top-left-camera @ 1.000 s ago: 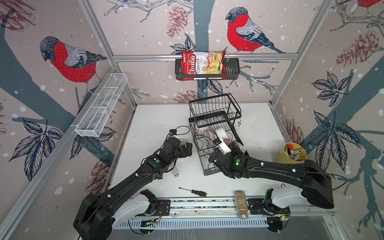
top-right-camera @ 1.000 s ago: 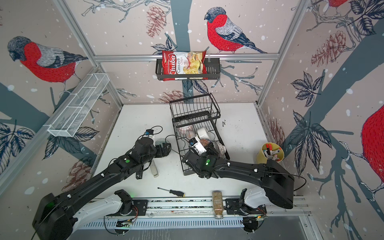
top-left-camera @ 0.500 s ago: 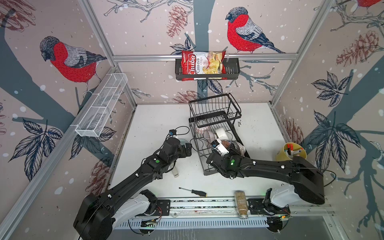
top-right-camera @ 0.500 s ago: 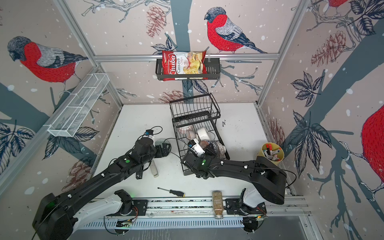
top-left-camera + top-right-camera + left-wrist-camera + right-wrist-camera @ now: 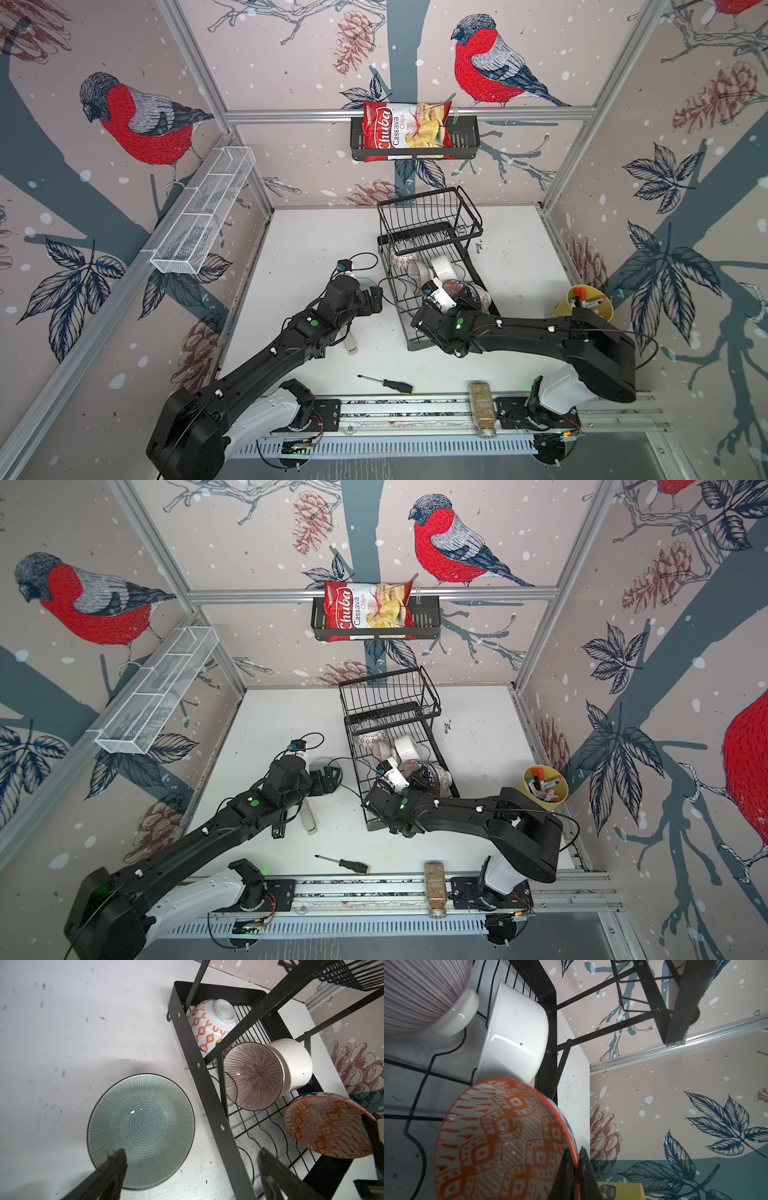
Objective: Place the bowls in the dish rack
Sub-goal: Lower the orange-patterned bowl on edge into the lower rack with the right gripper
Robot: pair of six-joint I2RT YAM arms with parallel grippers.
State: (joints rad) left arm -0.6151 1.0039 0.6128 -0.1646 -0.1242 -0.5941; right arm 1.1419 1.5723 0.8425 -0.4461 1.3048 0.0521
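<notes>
The right gripper [image 5: 576,1152] clamps the orange bowl [image 5: 500,1136] by its rim inside the rack [image 5: 199,1059], while the left gripper [image 5: 192,1152] hangs with fingers wide apart, one over the teal bowl [image 5: 141,1126].

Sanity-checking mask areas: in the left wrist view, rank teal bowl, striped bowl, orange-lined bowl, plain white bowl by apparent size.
1. teal bowl, clearly largest, but likely nearest the camera.
2. orange-lined bowl, partly hidden.
3. striped bowl.
4. plain white bowl, partly behind the striped one; true rank unsure.
</notes>
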